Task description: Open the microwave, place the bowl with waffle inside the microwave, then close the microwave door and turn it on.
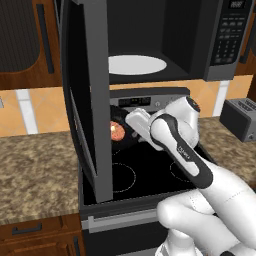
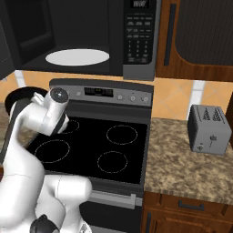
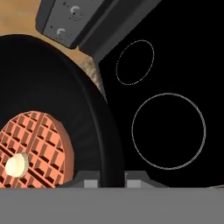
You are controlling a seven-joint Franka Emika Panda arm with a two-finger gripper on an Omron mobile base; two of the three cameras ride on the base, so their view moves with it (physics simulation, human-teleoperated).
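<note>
Fingertips point(image 3: 92, 180) straddle the bowl point(image 3: 57, 92) rim, one tip inside, one outside; gripper point(image 3: 109, 180) narrowed onto the black rim, gripping it. Bowl wall rises right in front of the tips, curving away to upper left in the hand view. Waffle point(image 3: 33, 146) lies in the bowl bottom just inside the inner tip, pale dab point(image 3: 17, 165) on it. Outside the outer tip: black stovetop point(image 3: 175, 65), two burner rings point(image 3: 168, 130) near, nothing on them. Past the bowl, stove control panel point(image 3: 65, 19) corner close to the rim. In the left base view the bowl point(image 1: 120, 132) sits held above the stovetop's back left, tight beside the microwave door point(image 1: 92, 100), which hangs swung open on that side. Above, microwave point(image 1: 220, 40) cavity open, white turntable point(image 1: 137, 65) bare. Toaster point(image 2: 209, 129) well apart on the counter point(image 2: 182, 159).
</note>
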